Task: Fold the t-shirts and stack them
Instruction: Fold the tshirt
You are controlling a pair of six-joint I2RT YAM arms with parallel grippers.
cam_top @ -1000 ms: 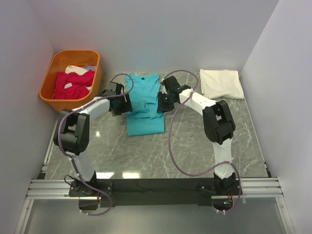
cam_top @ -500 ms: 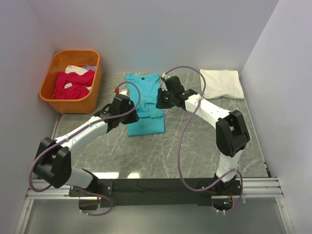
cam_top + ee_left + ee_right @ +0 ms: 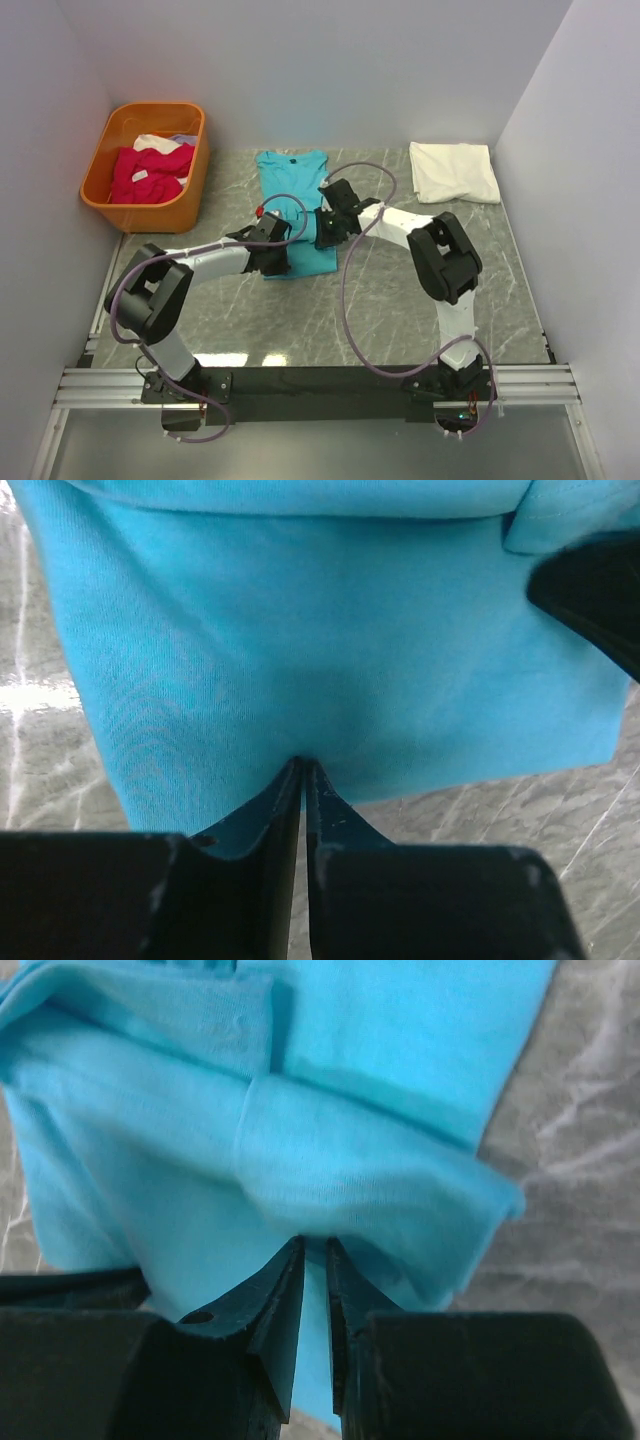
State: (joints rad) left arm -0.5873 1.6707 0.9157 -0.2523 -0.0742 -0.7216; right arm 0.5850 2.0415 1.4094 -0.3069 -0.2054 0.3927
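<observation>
While your left tool [image 3: 272, 252] sits at the near left corner of the turquoise cloth t-shirt [image 3: 293, 185], its jaws are drawn together to a hairline slit and clamped on the near hem, as your left wrist view shows. That shirt lies partly folded, long and narrow, in the middle of the grey marbled counter [image 3: 420, 290], collar toward the far wall, with a small dark label at the neck. Your right tool [image 3: 328, 226] is on the shirt's right edge, its tips pushed into a soft fold of the cloth. Its jaws stand a narrow gap apart, and you cannot tell whether cloth is caught between them. A folded white cloth t-shirt [image 3: 455, 172] rests at the far right corner, and magenta-pink t-shirts [image 3: 150, 175] lie bunched in the orange plastic basket [image 3: 197, 170] at the far left.
</observation>
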